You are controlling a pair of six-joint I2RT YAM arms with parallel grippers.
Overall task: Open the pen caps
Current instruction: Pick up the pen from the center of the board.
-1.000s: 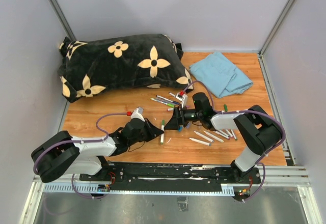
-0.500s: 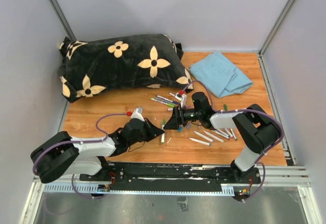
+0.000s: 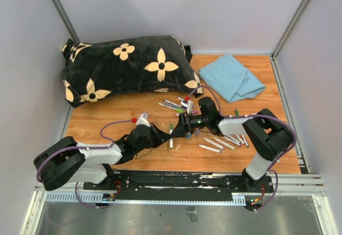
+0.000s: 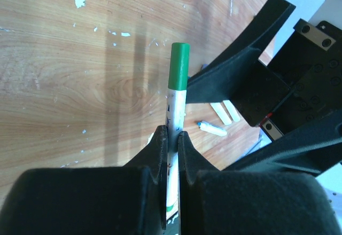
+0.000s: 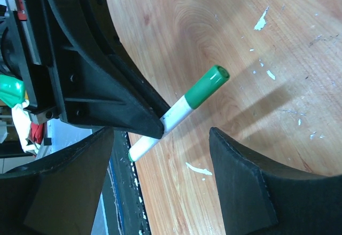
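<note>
The left gripper (image 4: 171, 139) is clamped on a white pen barrel (image 4: 172, 118). The pen's green cap (image 4: 178, 67) is on and juts out above the middle of the surface (image 4: 64, 75). The right gripper (image 3: 183, 126) faces it with its jaws apart, just short of the cap and not touching it.

— How much of the pen (image 4: 175, 104) do we get from the left wrist?
— Nearly all of it. The left gripper (image 4: 172, 137) clasps the lower barrel, but it still shows between the fingers, down to its green end.
— And from the right wrist?
— There that gripper's finger hides the barrel's middle from us, and the right gripper (image 5: 161, 133) runs off the bottom edge.
— From above?
— The loose pens (image 3: 209, 148) beside the right arm are too small; we cannot tell their tip colours.
</note>
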